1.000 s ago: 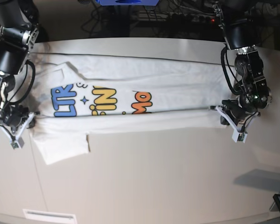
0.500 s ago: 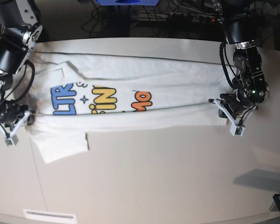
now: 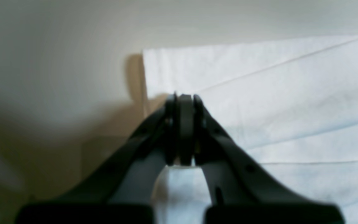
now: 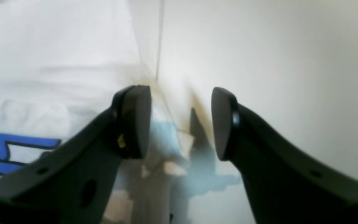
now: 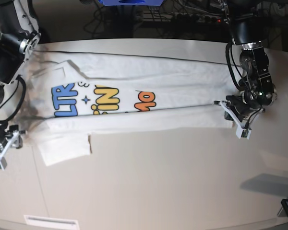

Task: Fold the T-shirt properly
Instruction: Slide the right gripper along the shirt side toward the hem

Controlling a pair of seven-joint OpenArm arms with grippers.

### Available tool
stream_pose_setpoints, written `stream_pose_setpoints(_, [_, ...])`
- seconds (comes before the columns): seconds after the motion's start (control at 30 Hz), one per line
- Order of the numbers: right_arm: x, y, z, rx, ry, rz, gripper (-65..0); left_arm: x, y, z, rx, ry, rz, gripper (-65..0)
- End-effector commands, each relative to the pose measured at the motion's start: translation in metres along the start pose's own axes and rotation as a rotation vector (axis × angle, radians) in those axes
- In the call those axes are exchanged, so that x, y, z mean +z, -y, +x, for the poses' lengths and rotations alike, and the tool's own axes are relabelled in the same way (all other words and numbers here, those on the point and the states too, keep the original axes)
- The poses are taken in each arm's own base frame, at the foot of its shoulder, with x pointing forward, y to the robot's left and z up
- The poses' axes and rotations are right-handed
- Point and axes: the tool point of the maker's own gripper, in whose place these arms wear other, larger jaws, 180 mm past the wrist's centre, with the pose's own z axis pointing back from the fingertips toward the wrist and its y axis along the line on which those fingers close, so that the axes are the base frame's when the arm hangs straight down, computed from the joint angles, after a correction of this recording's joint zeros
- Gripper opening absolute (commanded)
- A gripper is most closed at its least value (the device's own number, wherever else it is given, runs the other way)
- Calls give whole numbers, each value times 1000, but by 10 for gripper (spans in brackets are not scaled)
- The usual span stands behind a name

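Pale and broad, the surface [image 5: 173, 182] fills most of the base view, with dark cables and equipment behind its far edge. Across it the T-shirt [image 5: 134, 103] lies stretched in a long band, its long axis running side to side between our two arms, already doubled lengthwise so that the printed letters sit partly under the folded-over near edge. One sleeve [image 5: 65, 148] sticks out toward the camera near our right arm.

Our left gripper [image 5: 236, 119] sits at the hem end, its jaws pressed together; in the left wrist view the left gripper's pads meet right at the cloth's edge, and we judge they pinch a thin fold of it, though the blur leaves that unsure. Our right gripper [image 5: 1, 149] stands off the collar end, just beside the cloth and not touching it, with its jaws spread and nothing between them.

So the shirt lies inward from both arms, and the left one is the nearer to it.

Only the base view shows the whole band and the loose sleeve. Only the right wrist view shows the blue lettering [image 4: 17, 149] close beside the open jaws.
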Motion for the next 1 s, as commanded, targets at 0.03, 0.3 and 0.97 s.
stream_pose_setpoints(0.03, [9, 8, 23, -9, 58, -32, -350, 5, -6, 12, -6, 39, 16, -650])
stream_pose_setpoints(0.3, [-1, -22, 62, 66, 138, 10, -347, 5, -6, 9, -6, 34, 15, -650])
stream_pose_setpoints(0.97, [-75, -56, 93, -84, 130, 236, -242, 5, -7, 14, -3, 44, 19, -650])
